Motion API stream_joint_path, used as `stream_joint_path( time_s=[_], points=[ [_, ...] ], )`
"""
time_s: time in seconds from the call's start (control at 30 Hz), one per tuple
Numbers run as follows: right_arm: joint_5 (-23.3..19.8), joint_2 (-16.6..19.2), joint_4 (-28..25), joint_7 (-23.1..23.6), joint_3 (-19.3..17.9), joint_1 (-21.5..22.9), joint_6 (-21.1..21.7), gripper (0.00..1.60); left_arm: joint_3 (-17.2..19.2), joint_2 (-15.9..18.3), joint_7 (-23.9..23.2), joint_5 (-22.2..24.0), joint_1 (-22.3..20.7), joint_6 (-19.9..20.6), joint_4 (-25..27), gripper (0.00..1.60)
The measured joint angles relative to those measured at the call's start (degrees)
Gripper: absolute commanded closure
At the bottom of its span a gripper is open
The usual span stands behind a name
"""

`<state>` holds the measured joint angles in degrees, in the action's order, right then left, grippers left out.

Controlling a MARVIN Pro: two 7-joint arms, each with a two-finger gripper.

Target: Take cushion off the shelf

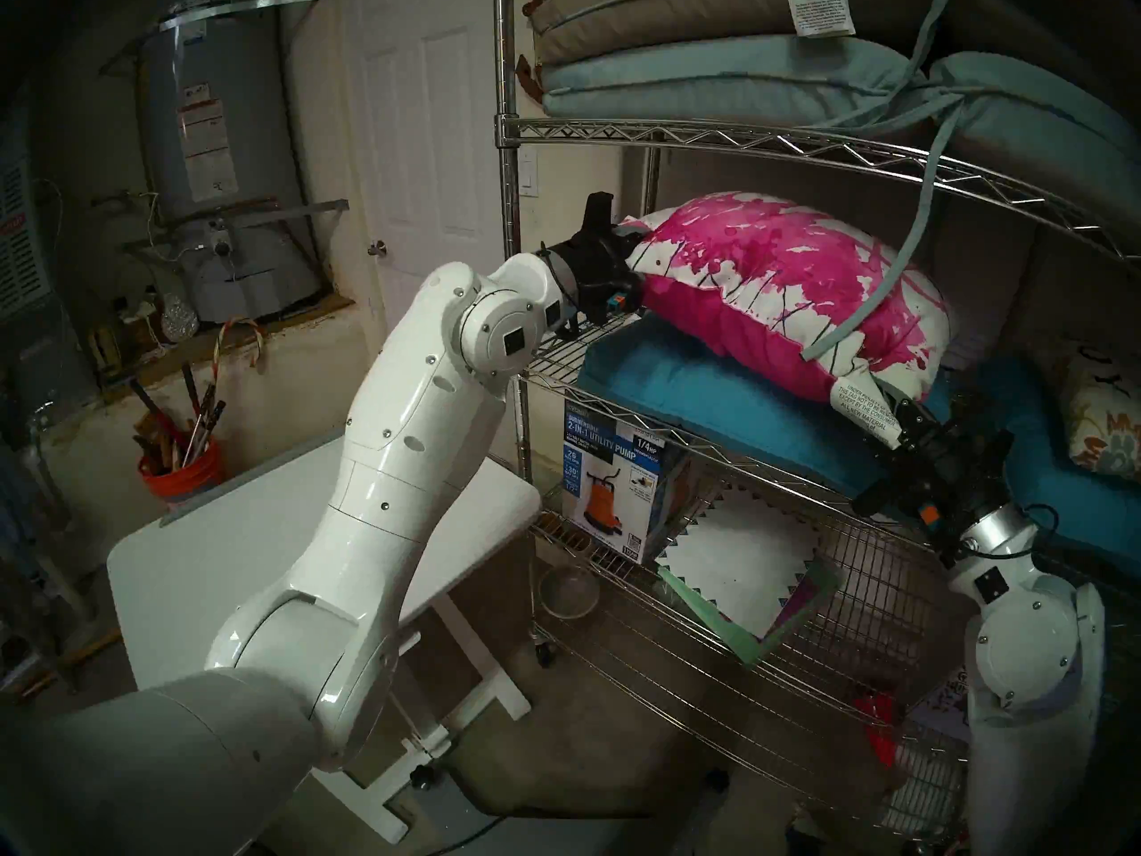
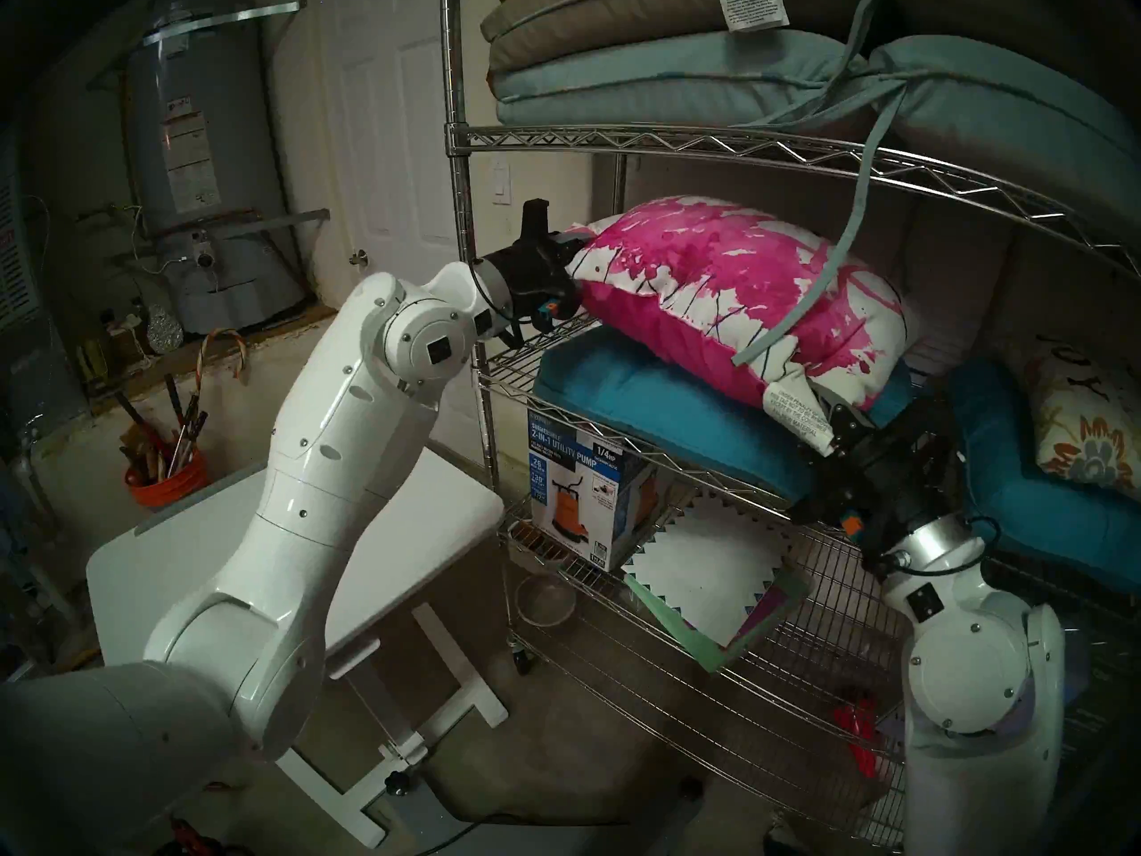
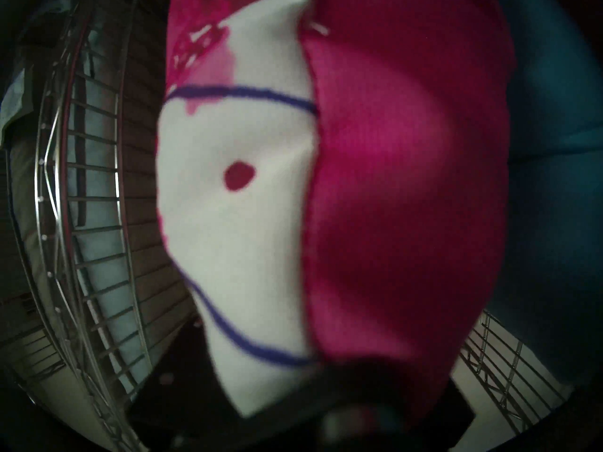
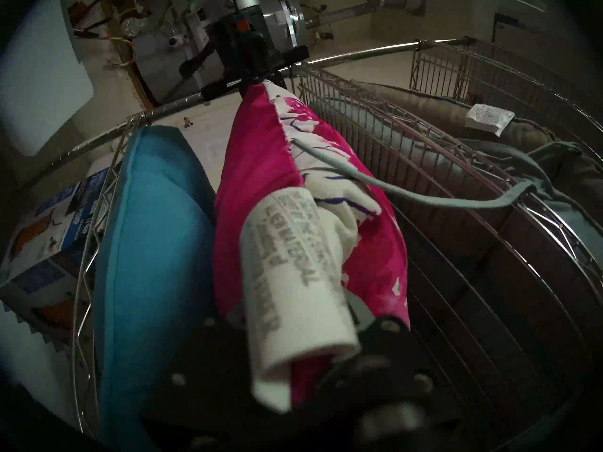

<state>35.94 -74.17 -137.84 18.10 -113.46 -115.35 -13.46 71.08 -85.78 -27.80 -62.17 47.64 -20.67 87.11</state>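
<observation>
Left pincer (image 1: 626,262) clamped on the cushion's (image 1: 772,286) left corner; its fingertips are buried in fabric, hidden from the head views. Cushion lies inside the shelf (image 1: 679,135), middle tier, on a teal seat cushion (image 1: 691,397), a grey-blue strap (image 1: 914,243) draped across it. Right pincer (image 1: 907,431) pinched onto the cushion's right corner beside the care tag (image 1: 864,413); the tag covers the fingers in the right wrist view. Left wrist view blurred, mostly cloth.

Glossy white shells on 2 arms (image 1: 383,465), dotted with small silver screws. Round joint caps bearing black squares. Black grippers (image 1: 623,262), orange-and-blue connectors, thin black cables, a silver wrist ring (image 1: 1000,527).
</observation>
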Motion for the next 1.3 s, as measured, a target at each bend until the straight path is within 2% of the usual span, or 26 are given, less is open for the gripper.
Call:
stream_joint_path(
  time_s=[0.43, 0.9, 1.1, 1.3],
  points=[
    [-1.0, -1.2, -0.1, -2.6, 3.1, -0.4, -3.1, 1.6, 2.8, 1.4, -5.7, 1.0, 3.0, 0.1, 7.8, 1.6],
    [-1.8, -3.2, -0.1, -5.9, 6.5, -2.3, -6.2, 1.6, 4.3, 1.5, -10.0, 1.1, 5.4, 0.7, 13.7, 1.6],
    [-2.2, -3.9, -0.1, -7.4, 5.4, -3.8, -7.1, 1.6, 3.6, 1.0, -11.7, 0.9, 6.1, 2.1, 16.2, 1.6],
    [-4.0, -4.5, -0.2, -8.4, 0.9, -5.5, -7.7, 1.6, 0.1, -0.6, -13.0, -1.8, 7.3, 5.8, 19.0, 1.6]
  ],
)
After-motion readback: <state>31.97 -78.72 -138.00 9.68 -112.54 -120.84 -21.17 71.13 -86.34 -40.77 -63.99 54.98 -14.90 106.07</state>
